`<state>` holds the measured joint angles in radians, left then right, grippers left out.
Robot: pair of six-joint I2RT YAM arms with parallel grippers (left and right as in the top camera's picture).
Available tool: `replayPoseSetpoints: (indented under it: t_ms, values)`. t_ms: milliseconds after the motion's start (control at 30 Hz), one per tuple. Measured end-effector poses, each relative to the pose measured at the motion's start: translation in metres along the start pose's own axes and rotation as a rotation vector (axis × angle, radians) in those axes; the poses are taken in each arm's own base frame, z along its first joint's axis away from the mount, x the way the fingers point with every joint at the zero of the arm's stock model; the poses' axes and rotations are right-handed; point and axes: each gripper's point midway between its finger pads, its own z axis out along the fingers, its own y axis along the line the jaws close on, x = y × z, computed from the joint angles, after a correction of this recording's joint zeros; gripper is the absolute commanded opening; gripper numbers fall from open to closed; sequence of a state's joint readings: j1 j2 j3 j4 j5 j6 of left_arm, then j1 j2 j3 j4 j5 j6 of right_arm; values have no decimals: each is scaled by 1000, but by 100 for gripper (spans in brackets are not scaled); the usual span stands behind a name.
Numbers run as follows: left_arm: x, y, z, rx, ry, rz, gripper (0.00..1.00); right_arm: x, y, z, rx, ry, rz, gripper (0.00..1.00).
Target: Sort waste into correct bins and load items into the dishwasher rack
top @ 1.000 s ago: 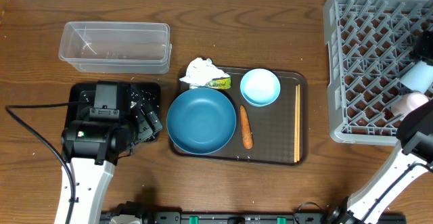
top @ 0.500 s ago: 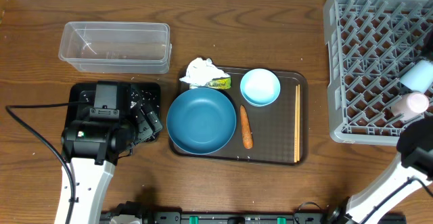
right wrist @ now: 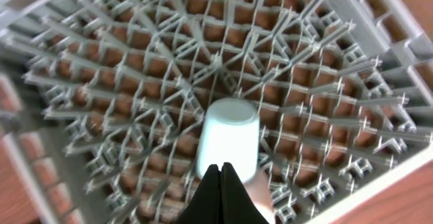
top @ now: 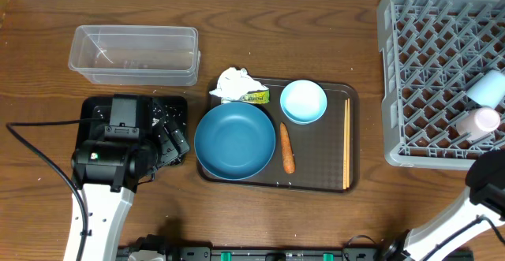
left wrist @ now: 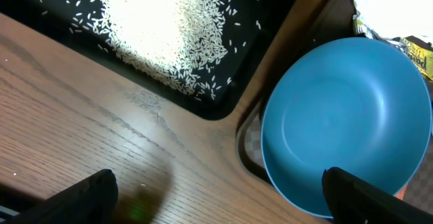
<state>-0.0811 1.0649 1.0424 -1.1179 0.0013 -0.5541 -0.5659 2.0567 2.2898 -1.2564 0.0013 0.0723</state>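
We see rice [left wrist: 162,34] in the black tray [left wrist: 267,17] and a white cup [right wrist: 229,139] tilted in the rack [top: 426,80] at right. Right pincer [right wrist: 222,183] pressed together, left pincer [left wrist: 220,197] spread.

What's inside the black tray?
A heap of white rice grains lies in the black tray. From overhead, the left arm covers most of the tray, so the rest of its floor cannot be seen.

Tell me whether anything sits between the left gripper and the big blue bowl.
Nothing visible does. The open left gripper is over the black tray's edge beside the big blue bowl; only the trays' low rims and a strip of bare table lie between them.
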Motion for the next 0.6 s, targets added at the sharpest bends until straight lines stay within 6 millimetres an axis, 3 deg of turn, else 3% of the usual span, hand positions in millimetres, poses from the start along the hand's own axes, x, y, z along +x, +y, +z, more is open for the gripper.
replayPoseSetpoints:
  t_ms: [167,367,600]
  values:
    - [0,0,0,0,0,0,99,-8,-4,41,12,0,-4,1]
    - [0,0,0,0,0,0,100,2,-10,80,26,60,-1,2]
    - [0,0,0,0,0,0,99,15,-12,90,32,115,-8,3]
